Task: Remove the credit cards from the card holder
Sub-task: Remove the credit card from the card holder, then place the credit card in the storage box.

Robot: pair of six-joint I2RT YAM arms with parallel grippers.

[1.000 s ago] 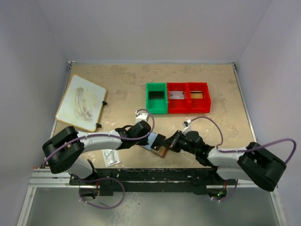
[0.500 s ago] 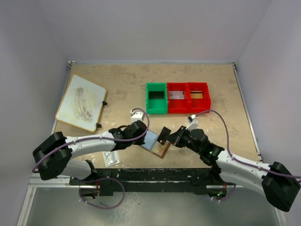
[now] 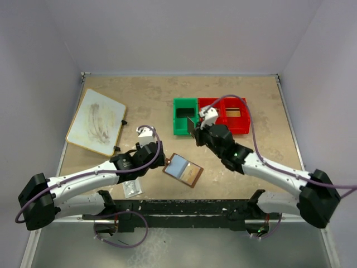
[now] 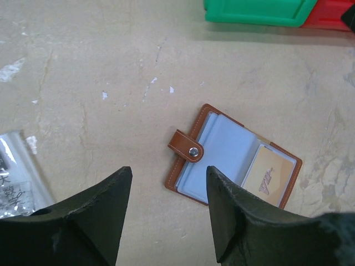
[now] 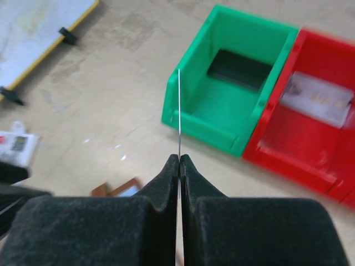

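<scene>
The brown card holder (image 3: 183,170) lies open on the table, snap tab to the left, also in the left wrist view (image 4: 233,157). A golden tan card (image 4: 270,174) sits in its right bluish-grey pocket. My left gripper (image 3: 159,161) is open and empty, just left of the holder, fingertips apart above bare table (image 4: 169,172). My right gripper (image 3: 193,127) is shut on a thin card (image 5: 179,111) seen edge-on, held in the air beside the green bin (image 3: 185,116). A silvery grey card (image 5: 317,100) lies in the red bin.
Two joined red bins (image 3: 223,116) stand right of the green bin (image 5: 233,94); the far one holds something tan. A speckled packet (image 3: 131,187) lies near the front left. A white board with yellow edge (image 3: 96,121) lies at the back left.
My right gripper has lifted the thin card away from the holder and carried it back toward the green bin. My left gripper has let go of the holder and drawn back to the left.
</scene>
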